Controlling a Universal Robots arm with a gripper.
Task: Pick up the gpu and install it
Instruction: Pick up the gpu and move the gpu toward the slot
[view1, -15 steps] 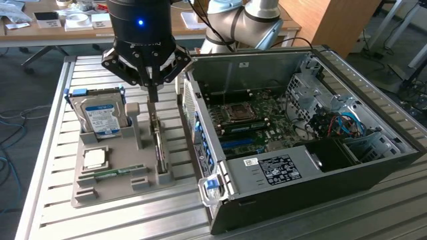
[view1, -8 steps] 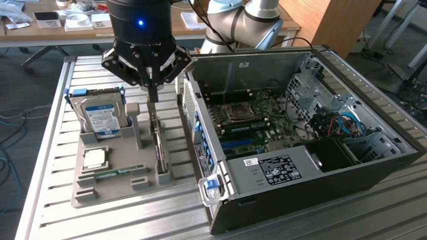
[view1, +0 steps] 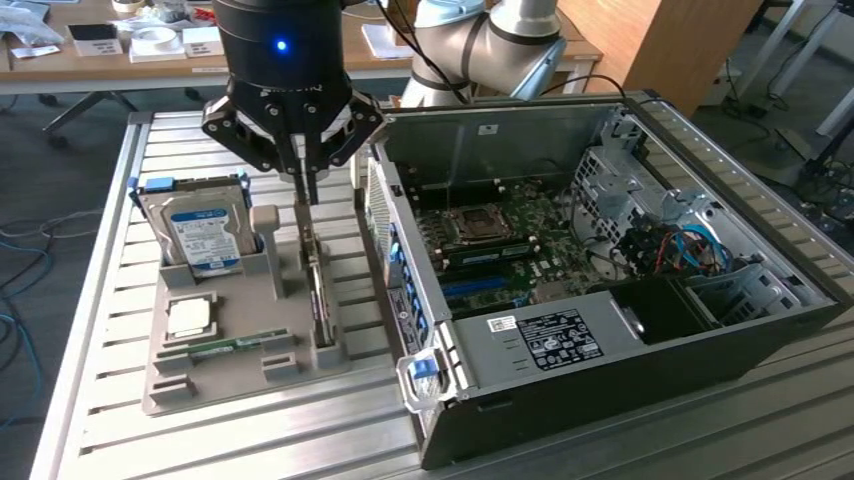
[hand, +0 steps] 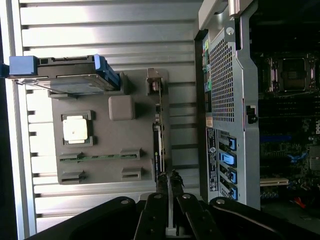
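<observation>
Jaws of the gripper (view1: 306, 190) are shut and empty above the upper edge of the gpu (hand: 156, 150), which is standing edgewise in the grey tray (view1: 214, 385) (long axis paralleling the neighbouring computer case (view1: 561, 385)).

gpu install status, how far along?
Done: approach. The gripper's fingers are shut above the graphics card's top edge. In hand: nothing; the card stands on edge in its slot on the grey tray, not lifted. Left: grasping it, lifting it and seating it in the open computer case beside the tray.
</observation>
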